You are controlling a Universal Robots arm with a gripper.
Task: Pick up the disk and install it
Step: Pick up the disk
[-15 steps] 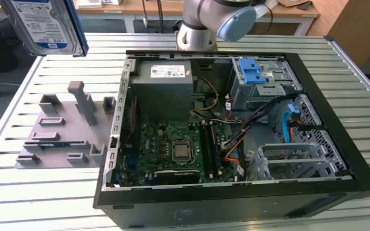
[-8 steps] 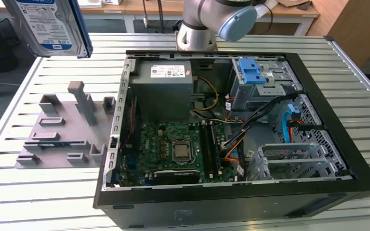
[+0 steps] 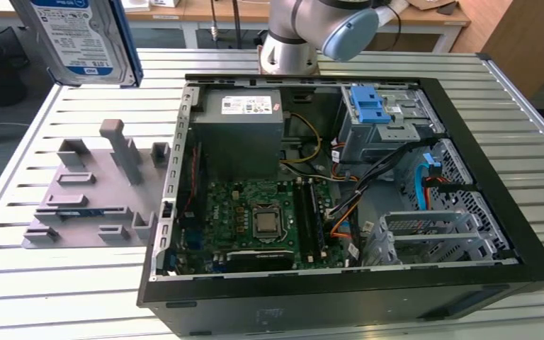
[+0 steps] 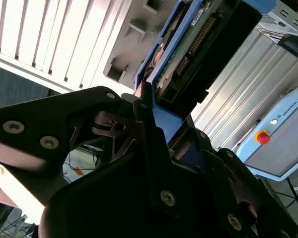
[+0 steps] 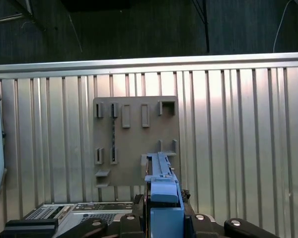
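Black claw (image 4: pixel 164 118) pinches the disk (image 4: pixel 188 52) by its blue carrier (image 5: pixel 163 192), its top cut off in the exterior view.

Disk (image 3: pixel 78 42) has a glossy paper label (image 3: pixel 69 21) and a smooth blue plastic carrier (image 5: pixel 164 198). Bench (image 3: pixel 54 297) is ribbed, dull-silver metal, and the grey fixture plate (image 3: pixel 83 212) looks like matt plastic.

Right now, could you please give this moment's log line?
gripper shut on disk | disk off table | case open
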